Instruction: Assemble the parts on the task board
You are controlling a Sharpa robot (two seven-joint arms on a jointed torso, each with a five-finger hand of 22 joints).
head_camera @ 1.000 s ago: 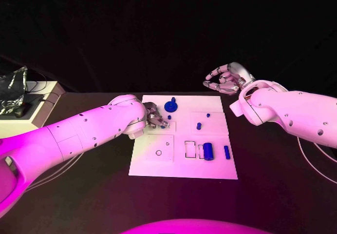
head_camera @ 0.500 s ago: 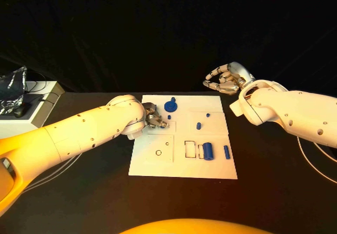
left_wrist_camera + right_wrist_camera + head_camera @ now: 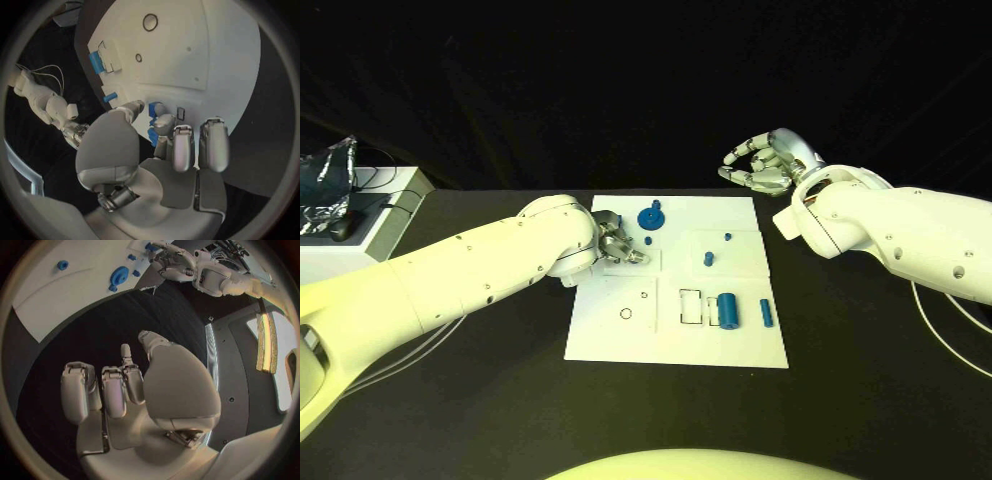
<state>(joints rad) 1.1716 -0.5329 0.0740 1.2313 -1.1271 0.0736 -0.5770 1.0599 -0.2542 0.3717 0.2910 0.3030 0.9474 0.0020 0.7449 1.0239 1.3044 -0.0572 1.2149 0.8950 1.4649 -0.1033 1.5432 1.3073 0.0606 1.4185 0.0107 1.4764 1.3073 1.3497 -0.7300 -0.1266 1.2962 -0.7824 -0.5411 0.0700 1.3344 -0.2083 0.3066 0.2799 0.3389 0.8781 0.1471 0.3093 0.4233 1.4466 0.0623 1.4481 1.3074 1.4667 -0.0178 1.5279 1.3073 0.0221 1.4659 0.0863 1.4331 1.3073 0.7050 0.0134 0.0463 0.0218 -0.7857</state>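
- One white task board on the black table.
- At least seven blue parts in sight on it: one round disc piece, one thick cylinder, one slim bar, at least four small pegs.
- Two white arms, each with one silver hand.

The left hand is bent down with fingers curled together, and the right hand is lifted up, fingers curled.
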